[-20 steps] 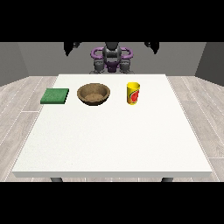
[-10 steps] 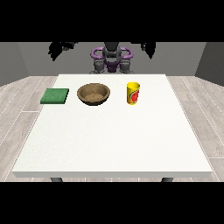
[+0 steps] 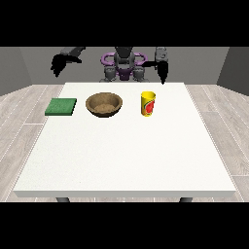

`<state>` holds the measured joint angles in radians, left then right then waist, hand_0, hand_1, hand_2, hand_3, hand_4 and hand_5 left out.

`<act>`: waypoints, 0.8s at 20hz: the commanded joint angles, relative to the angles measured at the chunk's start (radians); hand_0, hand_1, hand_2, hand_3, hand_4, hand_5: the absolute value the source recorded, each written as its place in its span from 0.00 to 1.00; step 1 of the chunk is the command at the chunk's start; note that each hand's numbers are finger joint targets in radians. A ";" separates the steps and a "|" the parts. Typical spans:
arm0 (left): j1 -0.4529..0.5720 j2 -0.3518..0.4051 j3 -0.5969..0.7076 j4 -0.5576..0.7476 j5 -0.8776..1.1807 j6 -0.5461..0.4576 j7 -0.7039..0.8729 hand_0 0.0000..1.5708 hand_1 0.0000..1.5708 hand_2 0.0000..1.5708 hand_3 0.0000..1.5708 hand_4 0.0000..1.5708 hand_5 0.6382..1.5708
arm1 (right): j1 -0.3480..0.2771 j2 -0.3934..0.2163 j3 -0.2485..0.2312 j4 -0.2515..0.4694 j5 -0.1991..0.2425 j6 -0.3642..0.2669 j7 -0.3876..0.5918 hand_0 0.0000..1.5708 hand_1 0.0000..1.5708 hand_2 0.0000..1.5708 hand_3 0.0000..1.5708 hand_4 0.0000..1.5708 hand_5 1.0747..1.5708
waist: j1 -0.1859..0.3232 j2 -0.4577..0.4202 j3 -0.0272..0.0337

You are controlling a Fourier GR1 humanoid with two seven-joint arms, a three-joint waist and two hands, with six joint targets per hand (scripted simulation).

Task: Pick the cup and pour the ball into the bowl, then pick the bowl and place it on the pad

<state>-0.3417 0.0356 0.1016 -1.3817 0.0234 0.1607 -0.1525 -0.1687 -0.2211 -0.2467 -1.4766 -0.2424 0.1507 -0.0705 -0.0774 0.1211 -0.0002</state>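
Table [image 3: 126, 155]: large, white, seen whole; only stubs of two legs show under its near edge.

Robot [image 3: 124, 65]: small at the far edge, its lower body hidden behind the table.

Bowl [image 3: 104, 104]: brown, upright, on the far half of the table between pad and cup, touching neither.

Pad [image 3: 61, 106]: green, flat, near the table's left edge as viewed.

Cup [image 3: 148, 103]: yellow with a red mark, upright, right of the bowl and apart from it. Ball not visible; the cup's inside cannot be made out.

Hand at the view's right [image 3: 162, 69]: raised above the far edge behind the cup, fingers straight and pointing down, holding nothing.

Hand at the view's left [image 3: 62, 62]: raised beyond the table's far left corner, holding nothing; its fingers are too dark to tell whether spread or curled.
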 commanded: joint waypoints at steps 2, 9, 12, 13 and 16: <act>-0.078 -0.028 -0.008 0.127 -0.027 0.042 -0.068 0.00 0.00 0.00 0.00 0.27 0.85 | -0.011 0.025 0.033 0.069 0.064 -0.014 -0.079 0.00 0.00 0.00 0.00 0.00 1.00 | -0.005 0.025 0.0002; -0.093 -0.017 0.002 0.270 -0.035 0.024 -0.226 0.00 0.00 0.00 0.00 0.24 0.81 | -0.112 -0.031 -0.038 0.199 0.024 -0.002 -0.106 0.00 0.00 0.00 0.00 0.00 1.00 | 0.027 0.058 0.0002; -0.138 0.010 0.060 0.382 -0.016 0.029 -0.309 0.00 0.00 0.00 0.00 0.15 0.75 | -0.120 -0.051 -0.031 0.180 0.015 0.033 -0.108 0.00 0.00 0.00 0.00 0.00 1.00 | -0.012 0.092 0.0000; -0.130 0.045 0.088 0.391 0.011 -0.016 -0.351 0.00 0.00 0.00 0.00 0.07 0.75 | -0.116 -0.066 -0.053 0.185 -0.001 0.045 -0.119 0.00 0.00 0.00 0.00 0.00 1.00 | -0.015 0.123 -0.0001; -0.215 0.026 0.090 0.438 0.007 0.026 -0.343 0.00 0.00 0.00 0.00 0.00 0.75 | -0.155 -0.082 -0.058 0.253 0.009 0.071 -0.185 0.00 0.00 0.00 0.00 0.00 1.00 | -0.022 0.165 0.0002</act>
<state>-0.4951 0.0608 0.1721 -1.0046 0.0235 0.1700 -0.4567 -0.2894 -0.2720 -0.2844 -1.2839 -0.2306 0.1899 -0.2019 -0.0893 0.2333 -0.0002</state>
